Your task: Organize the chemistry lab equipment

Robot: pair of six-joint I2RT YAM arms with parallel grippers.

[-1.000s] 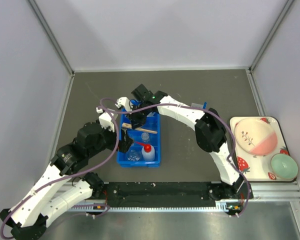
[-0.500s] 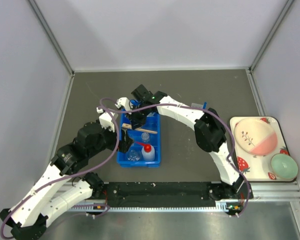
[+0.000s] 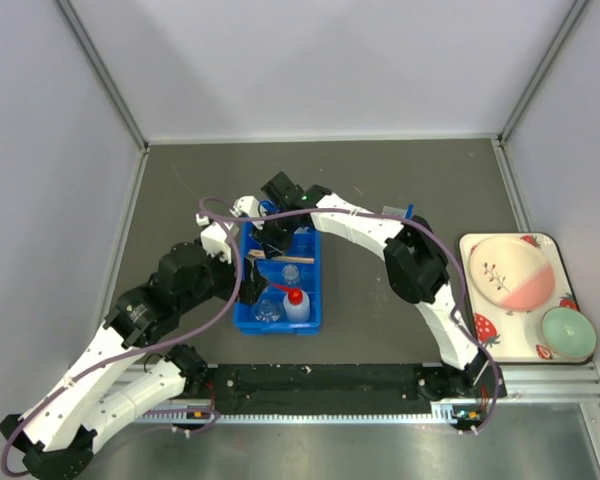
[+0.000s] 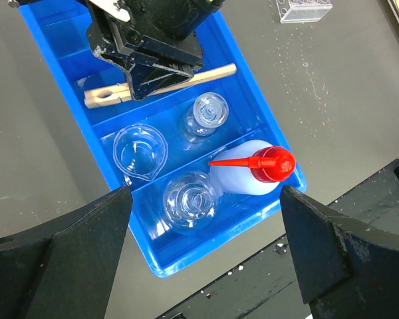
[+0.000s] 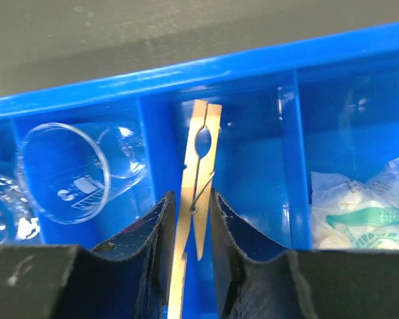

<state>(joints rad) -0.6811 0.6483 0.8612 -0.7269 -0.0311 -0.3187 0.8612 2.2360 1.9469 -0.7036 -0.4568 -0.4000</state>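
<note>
The blue divided bin [image 3: 278, 323] sits mid-table. In the left wrist view it holds a glass beaker [image 4: 139, 151], a small flask [image 4: 206, 113], a larger flask [image 4: 189, 199] and the white squeeze bottle [image 4: 253, 176] with its red nozzle. My right gripper [image 5: 193, 199] reaches down into a far compartment. Its jaws stand slightly apart on either side of the wooden clamp [image 5: 199, 153], which lies along that compartment. My left gripper [image 4: 206, 199] hovers wide open above the bin's near end, holding nothing. A clear tube rack [image 4: 304, 8] lies on the table beyond the bin.
A strawberry-patterned tray [image 3: 480, 325] with a pink-and-cream plate and a pale green bowl [image 3: 567, 333] stands at the right edge. A white packet [image 5: 359, 212] lies in the compartment beside the clamp. Grey walls close in the table.
The right gripper's jaws have parted a little around the wooden clamp. Both arms are otherwise nearly where they were.
</note>
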